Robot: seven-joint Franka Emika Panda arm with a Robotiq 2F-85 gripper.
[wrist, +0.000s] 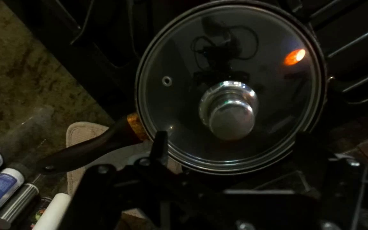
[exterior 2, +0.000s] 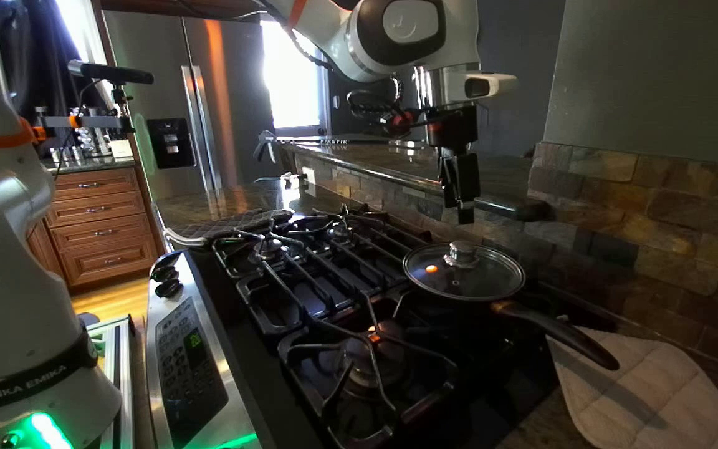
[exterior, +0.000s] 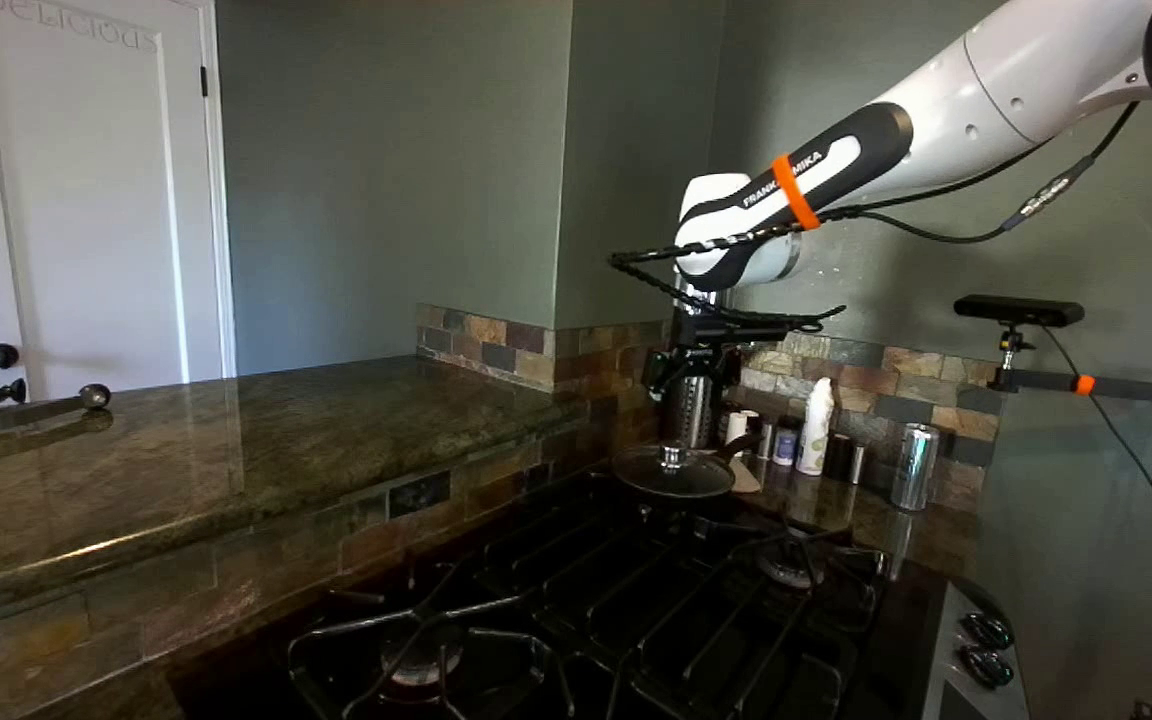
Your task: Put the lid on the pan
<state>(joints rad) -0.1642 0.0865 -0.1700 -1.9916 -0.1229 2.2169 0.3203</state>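
Lid (exterior 2: 490,277) lies flat on the pan (exterior 2: 535,318), its metal knob (exterior 2: 462,254) uppermost, the pair on the stove (exterior 2: 240,330) near the tiled wall (exterior 2: 670,249). Pincer (exterior 2: 459,212) hangs above the lid, clear of the knob, fingers (wrist: 160,145) spread apart. Pan's handle (exterior 2: 574,340) reaches over a pale quilted pad (exterior 2: 664,374); in an exterior view, a white bottle (exterior: 816,430) and a shiny canister (exterior: 914,468) stand on the worktop (exterior: 826,505) beyond.

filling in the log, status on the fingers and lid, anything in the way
Fingers apart, holding nothing, above the lid. Lid resting on the pan. Nothing seen blocking the knob.
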